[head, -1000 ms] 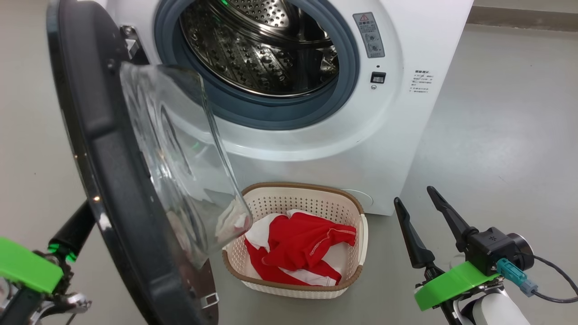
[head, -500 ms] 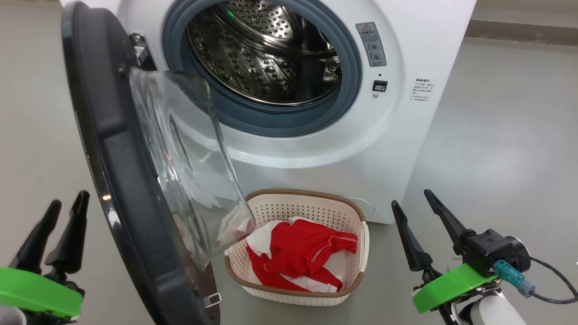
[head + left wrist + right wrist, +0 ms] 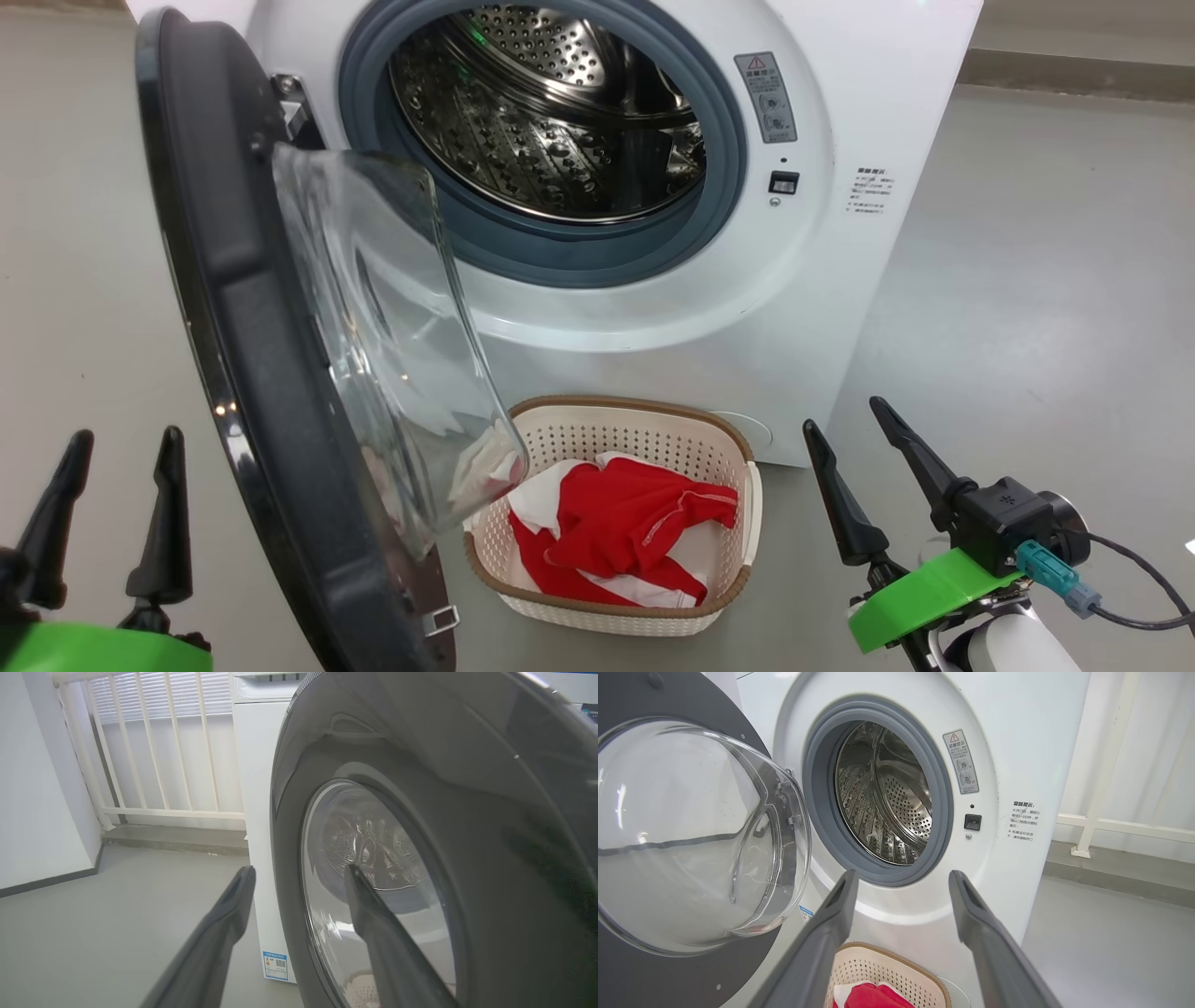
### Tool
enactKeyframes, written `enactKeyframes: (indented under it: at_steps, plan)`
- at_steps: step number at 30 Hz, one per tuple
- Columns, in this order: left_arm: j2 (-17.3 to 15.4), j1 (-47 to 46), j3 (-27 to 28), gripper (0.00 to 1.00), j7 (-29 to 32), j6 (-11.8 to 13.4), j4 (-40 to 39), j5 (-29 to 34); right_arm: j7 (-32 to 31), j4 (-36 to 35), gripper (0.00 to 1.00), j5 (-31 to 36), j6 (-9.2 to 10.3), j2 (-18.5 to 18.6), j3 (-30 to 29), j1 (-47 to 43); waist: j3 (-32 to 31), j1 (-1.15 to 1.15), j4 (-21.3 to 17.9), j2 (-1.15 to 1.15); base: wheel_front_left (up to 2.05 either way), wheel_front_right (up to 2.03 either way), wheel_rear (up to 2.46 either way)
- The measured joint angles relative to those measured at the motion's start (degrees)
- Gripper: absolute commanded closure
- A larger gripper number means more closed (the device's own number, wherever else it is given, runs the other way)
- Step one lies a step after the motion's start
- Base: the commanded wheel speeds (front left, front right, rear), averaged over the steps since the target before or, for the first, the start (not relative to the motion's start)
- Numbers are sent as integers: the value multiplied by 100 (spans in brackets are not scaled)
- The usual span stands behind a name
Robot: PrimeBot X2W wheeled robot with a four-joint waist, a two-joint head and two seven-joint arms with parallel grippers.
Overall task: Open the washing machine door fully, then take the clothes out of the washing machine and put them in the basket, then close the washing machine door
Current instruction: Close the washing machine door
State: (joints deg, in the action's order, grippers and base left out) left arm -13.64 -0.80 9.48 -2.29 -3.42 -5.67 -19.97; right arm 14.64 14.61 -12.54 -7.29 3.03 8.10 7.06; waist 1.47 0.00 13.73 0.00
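Note:
The white washing machine point(image 3: 840, 308) stands ahead with its steel drum point(image 3: 551, 121) showing no clothes inside. Its door point(image 3: 252, 373), black-rimmed with a clear glass bowl point(image 3: 392, 336), hangs wide open to the left. On the floor below the opening sits the cream basket point(image 3: 728, 523) holding the red and white clothes point(image 3: 635, 523). My left gripper point(image 3: 126, 439) is open, low left, outside the door's outer face point(image 3: 490, 858). My right gripper point(image 3: 845, 415) is open, low right, beside the basket, empty; its wrist view looks at the drum point(image 3: 887, 798) and the basket point(image 3: 887, 966).
Grey floor point(image 3: 1027, 280) spreads right of the machine. A white railing point(image 3: 154, 756) and a white wall point(image 3: 32, 788) lie beyond the left side of the machine. A grey step point(image 3: 1115, 868) runs behind on the right.
My left gripper came out from behind the door's lower edge and now stands upright and open at the lower left. The head camera tilted slightly. The right gripper stayed put.

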Motion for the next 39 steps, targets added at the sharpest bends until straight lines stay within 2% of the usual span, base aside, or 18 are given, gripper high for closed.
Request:
enactKeyframes:
  at_steps: [4,12,27,39]
  plan:
    - [2,128,-82,0,-309,75,105,275,0,0,0,0,0,0,-1,-3,23,0,-21,0,0,0,0]
    - [135,222,-213,0,-568,197,393,341,0,0,0,-3,0,-1,-12,-7,12,0,-19,0,0,0,0]
    - [391,562,-394,0,-748,495,494,483,0,-13,0,-59,0,-1,-13,-112,-68,0,-26,0,0,0,0]
    - [409,570,-431,0,-764,594,389,515,0,-19,0,-59,0,-1,-18,-112,-57,0,-17,0,0,0,0]
